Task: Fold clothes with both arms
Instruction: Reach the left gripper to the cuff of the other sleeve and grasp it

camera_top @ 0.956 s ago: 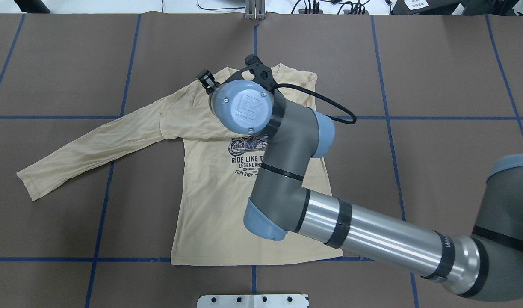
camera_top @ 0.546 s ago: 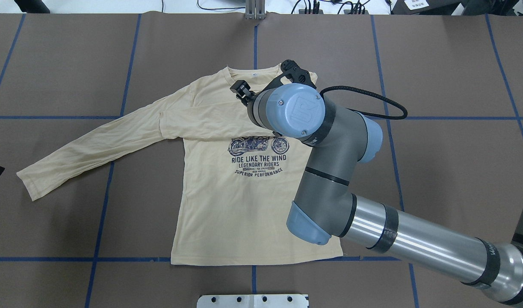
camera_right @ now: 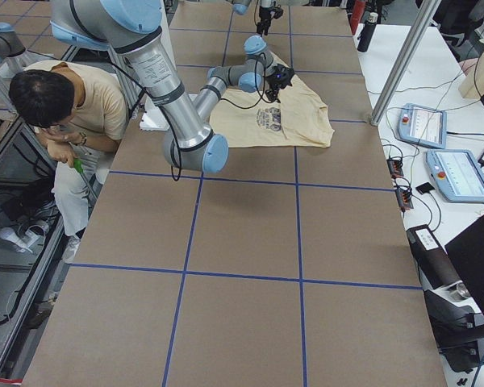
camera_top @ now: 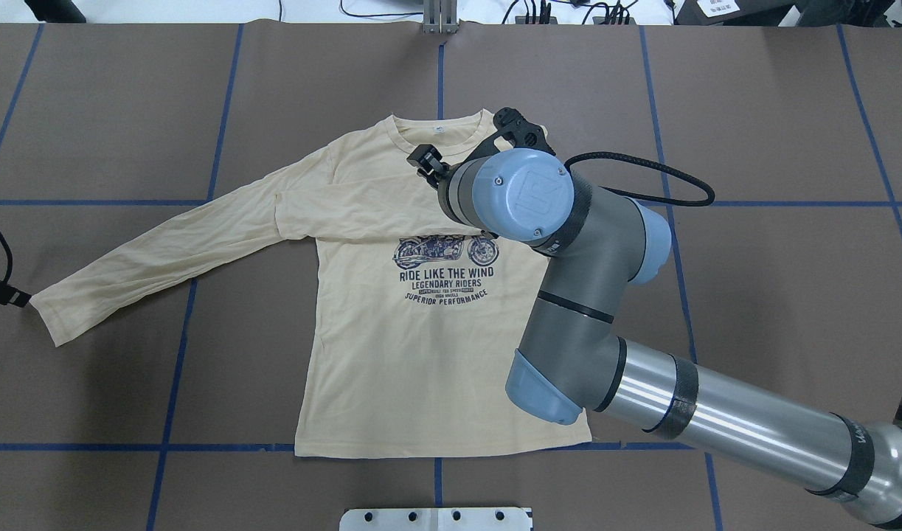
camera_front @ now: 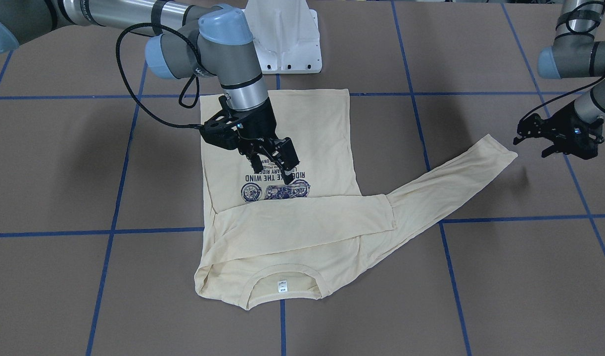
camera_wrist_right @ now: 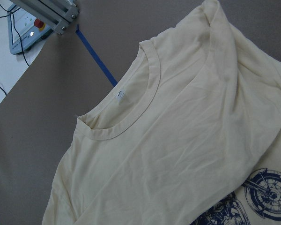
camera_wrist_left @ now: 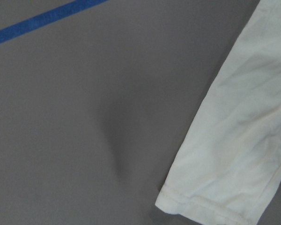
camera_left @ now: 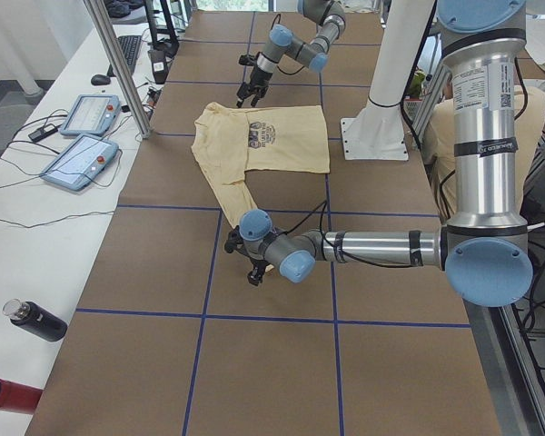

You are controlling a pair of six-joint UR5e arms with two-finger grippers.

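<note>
The cream-yellow shirt (camera_top: pixel 391 354) lies flat and face up, its navy print (camera_top: pixel 443 273) showing. One sleeve is folded across the chest (camera_front: pixel 302 222). The other sleeve stretches out to its cuff (camera_front: pixel 497 148). My right gripper (camera_front: pixel 271 160) hovers open over the print with nothing between its fingers. The right wrist view looks down on the collar and neck label (camera_wrist_right: pixel 119 95). My left gripper (camera_front: pixel 532 146) stands open just beside the outstretched cuff, holding nothing. The left wrist view shows that cuff (camera_wrist_left: pixel 225 187) on the bare table, with no fingers in view.
The white pedestal base (camera_front: pixel 282 39) stands at the robot's edge near the shirt's hem. Blue tape lines (camera_top: pixel 178 310) cross the brown table. A person (camera_right: pixel 64 113) sits beside the table. Two control tablets (camera_left: pixel 82 136) and bottles (camera_left: pixel 36 320) lie off the mat.
My right arm has moved a little across the shirt's chest. My left gripper has come down toward the sleeve cuff.
</note>
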